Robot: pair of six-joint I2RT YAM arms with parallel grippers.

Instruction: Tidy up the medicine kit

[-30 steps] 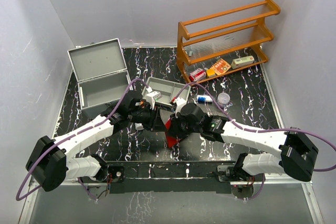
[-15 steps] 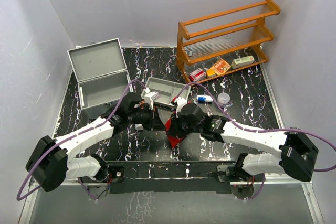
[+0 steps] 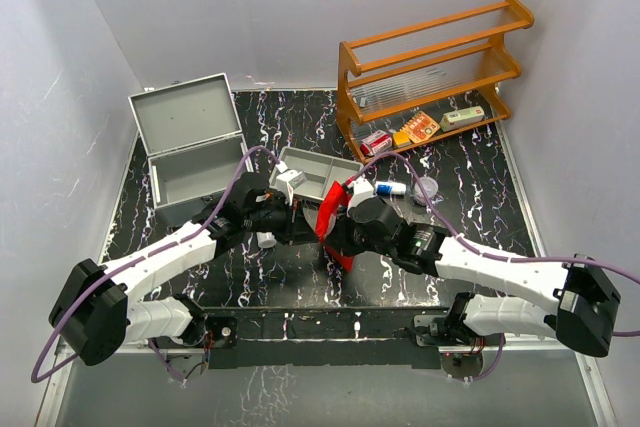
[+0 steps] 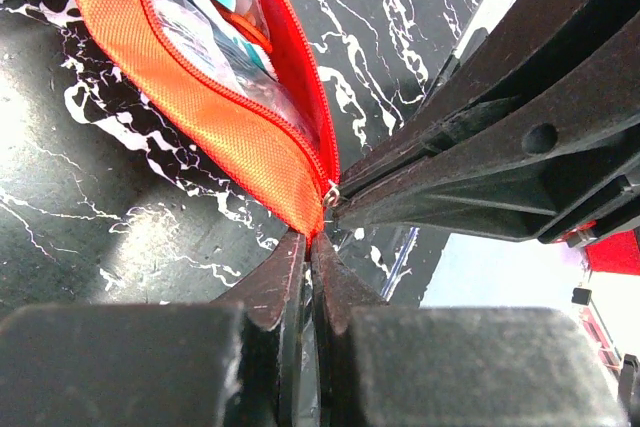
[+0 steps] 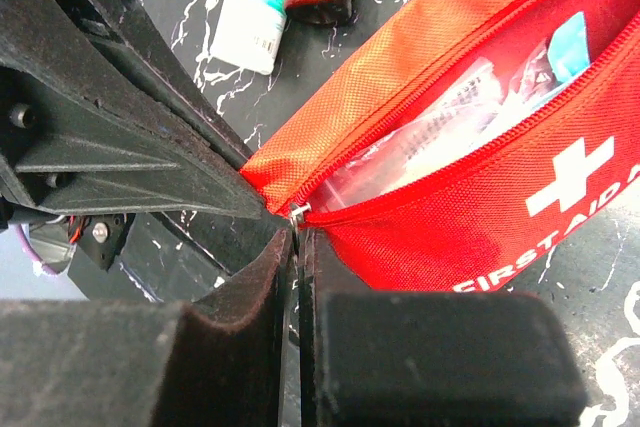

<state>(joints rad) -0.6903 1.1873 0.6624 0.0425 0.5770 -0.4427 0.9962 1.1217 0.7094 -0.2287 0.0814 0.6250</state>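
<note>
The red first-aid pouch [image 3: 328, 209] is held up at the table's middle between both grippers. Its zipper is partly open, and plastic-wrapped supplies [image 5: 450, 112] show inside. My left gripper [image 4: 312, 239] is shut on the fabric corner at the end of the pouch [image 4: 240, 137]. My right gripper [image 5: 297, 234] is shut on the zipper pull [image 5: 298, 212] of the pouch [image 5: 480, 217] at that same end. The two grippers' fingertips almost touch. In the top view, the left gripper [image 3: 303, 225] and right gripper [image 3: 336, 235] flank the pouch.
An open grey metal case [image 3: 190, 142] stands back left. A grey divided tray [image 3: 318, 172] is behind the pouch. A wooden shelf [image 3: 430, 67] with small boxes stands back right. A blue-capped bottle [image 3: 390, 188], a clear cup [image 3: 427, 187] and a white bottle [image 3: 265, 240] lie nearby.
The pouch has gone from hanging low between the grippers to standing more upright and reaching farther back. The right arm has shifted right and its wrist has risen. The left gripper has closed, and the right gripper has stayed shut.
</note>
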